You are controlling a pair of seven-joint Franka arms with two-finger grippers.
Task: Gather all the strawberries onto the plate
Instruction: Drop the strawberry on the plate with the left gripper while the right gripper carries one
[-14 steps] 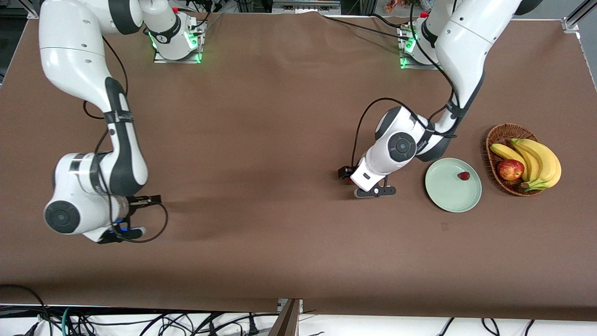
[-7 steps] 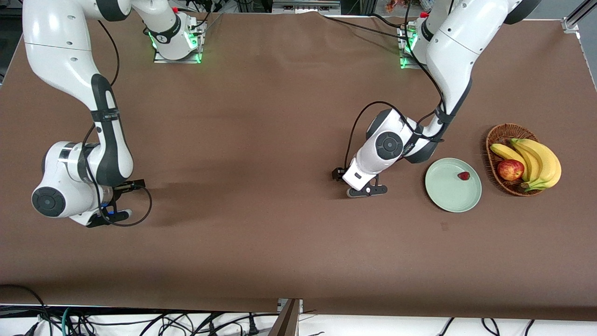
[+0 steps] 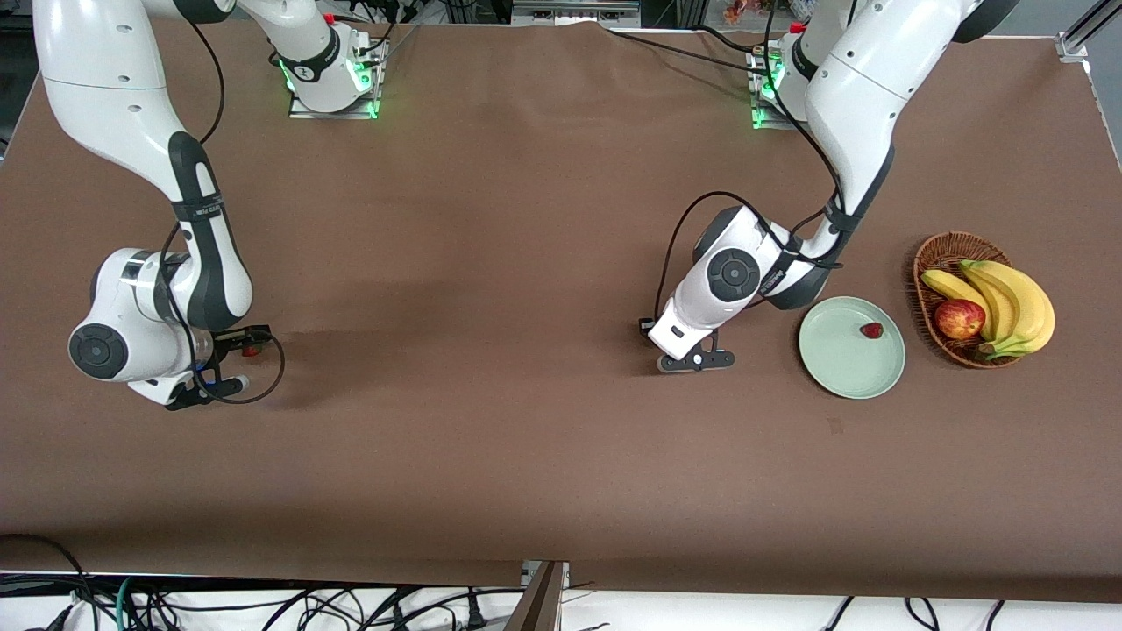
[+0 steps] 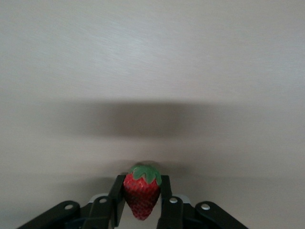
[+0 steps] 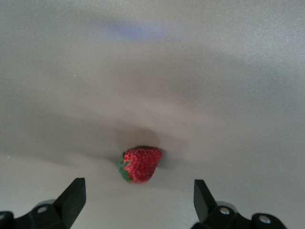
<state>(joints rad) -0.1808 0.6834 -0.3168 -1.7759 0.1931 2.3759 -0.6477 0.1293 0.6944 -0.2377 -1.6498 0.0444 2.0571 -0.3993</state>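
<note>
In the left wrist view a strawberry (image 4: 141, 196), red with a green top, is pinched between the black fingers of my left gripper (image 4: 141, 200). In the front view that gripper (image 3: 693, 358) is low at the table beside the mint-green plate (image 3: 837, 368), on the side toward the table's middle. A second strawberry (image 3: 871, 330) lies in the plate. A third strawberry (image 5: 139, 165) lies on the table under my right gripper (image 5: 138, 200), which is open with its fingers wide on either side. In the front view this strawberry (image 3: 252, 350) peeks out beside the right gripper (image 3: 219, 372).
A brown wicker basket (image 3: 951, 247) stands beside the plate toward the left arm's end of the table. It holds bananas (image 3: 1017, 302) and a red-yellow apple (image 3: 959, 318). Brown cloth covers the table.
My left gripper has shut on the strawberry. The right arm has swung toward its own end of the table and now hangs over the third strawberry.
</note>
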